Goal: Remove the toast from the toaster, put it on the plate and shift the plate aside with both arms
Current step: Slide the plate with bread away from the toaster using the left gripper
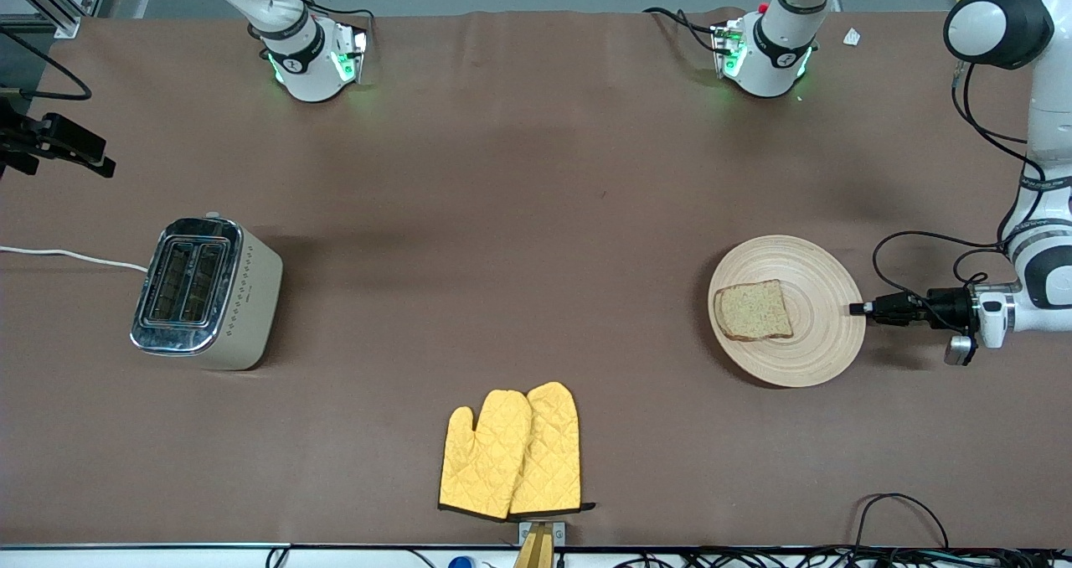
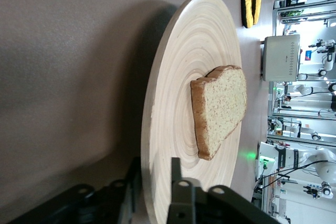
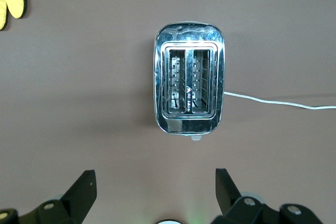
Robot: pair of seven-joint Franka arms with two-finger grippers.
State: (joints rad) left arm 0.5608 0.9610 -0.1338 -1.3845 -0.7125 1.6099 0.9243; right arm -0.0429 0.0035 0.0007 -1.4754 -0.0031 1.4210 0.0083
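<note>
The plate (image 1: 816,333) lies toward the left arm's end of the table, with the toast (image 1: 754,311) flat on the part of it nearest the table's middle. My left gripper (image 1: 858,308) lies level at the plate's rim, on the side away from the toast. In the left wrist view its jaws (image 2: 152,182) straddle the plate's rim (image 2: 157,129), one finger under it and one on top, partly open, with the toast (image 2: 223,108) just ahead. My right gripper (image 3: 155,182) is open and empty, high over the table beside the toaster (image 3: 189,92).
A beige and chrome toaster (image 1: 205,293) with both slots empty stands toward the right arm's end, its white cord (image 1: 67,255) running off the table. Two yellow oven mitts (image 1: 512,452) lie near the front edge.
</note>
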